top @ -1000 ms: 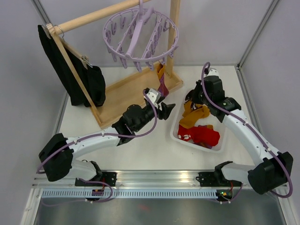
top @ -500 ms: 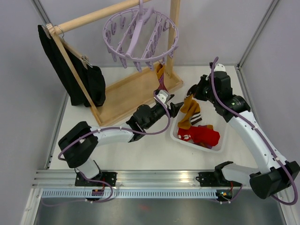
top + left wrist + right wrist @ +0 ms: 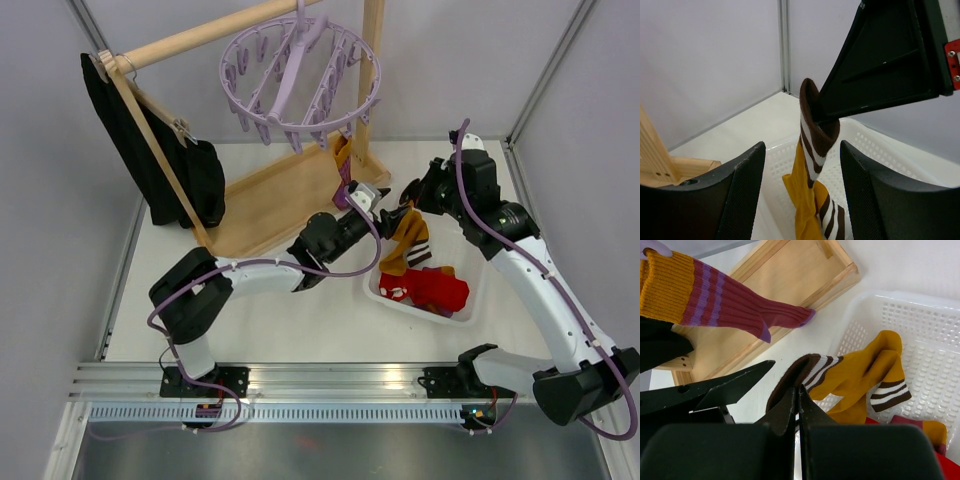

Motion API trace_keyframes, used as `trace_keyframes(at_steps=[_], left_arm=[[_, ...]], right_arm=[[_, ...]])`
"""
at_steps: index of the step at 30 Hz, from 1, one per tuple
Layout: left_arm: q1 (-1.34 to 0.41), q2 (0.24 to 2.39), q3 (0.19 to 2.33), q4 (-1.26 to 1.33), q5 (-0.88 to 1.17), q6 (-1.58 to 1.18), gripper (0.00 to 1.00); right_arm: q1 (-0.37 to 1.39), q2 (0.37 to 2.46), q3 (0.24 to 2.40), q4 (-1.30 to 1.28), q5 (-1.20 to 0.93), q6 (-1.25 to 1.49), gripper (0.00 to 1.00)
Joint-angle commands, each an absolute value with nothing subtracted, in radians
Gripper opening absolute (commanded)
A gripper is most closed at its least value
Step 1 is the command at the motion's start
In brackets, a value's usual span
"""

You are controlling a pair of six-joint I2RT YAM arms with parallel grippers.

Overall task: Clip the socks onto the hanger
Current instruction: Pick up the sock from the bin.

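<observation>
Hanging by its brown cuff, the mustard sock (image 3: pixel 810 165) with brown and white stripes dangles over the white basket (image 3: pixel 920 325), its foot end trailing down into it; the right fingers (image 3: pixel 796 407) are pressed together on that cuff and hold it up; the left fingers (image 3: pixel 742 195) stand apart, one on either side of the sock below the cuff, clear of the fabric in the wrist view; red socks (image 3: pixel 437 288) lie in the basket, which sits on the counter (image 3: pixel 300 320); a maroon sock (image 3: pixel 730 302) with purple stripes and a yellow cuff hangs from a peg of the lavender hanger (image 3: pixel 300 75), over the base of the wooden rack (image 3: pixel 790 280); the hanger hangs from the rack's rail at the rear; a black garment (image 3: pixel 170 170) hangs at far left.
</observation>
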State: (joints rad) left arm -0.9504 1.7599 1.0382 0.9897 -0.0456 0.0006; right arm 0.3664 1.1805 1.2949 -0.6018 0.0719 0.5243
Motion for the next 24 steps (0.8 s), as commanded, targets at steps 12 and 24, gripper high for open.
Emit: trace_keyframes(at_steps=[12, 24], left_arm=[[-0.954, 1.822, 1.123, 1.034, -0.043, 0.011, 0.63], [-0.954, 1.839, 1.158, 1.034, -0.051, -0.028, 0.47]], right_arm=[[0.367, 1.135, 1.370, -0.624, 0.031, 0.541, 0.00], [0.367, 1.124, 1.368, -0.627, 0.025, 0.543, 0.00]])
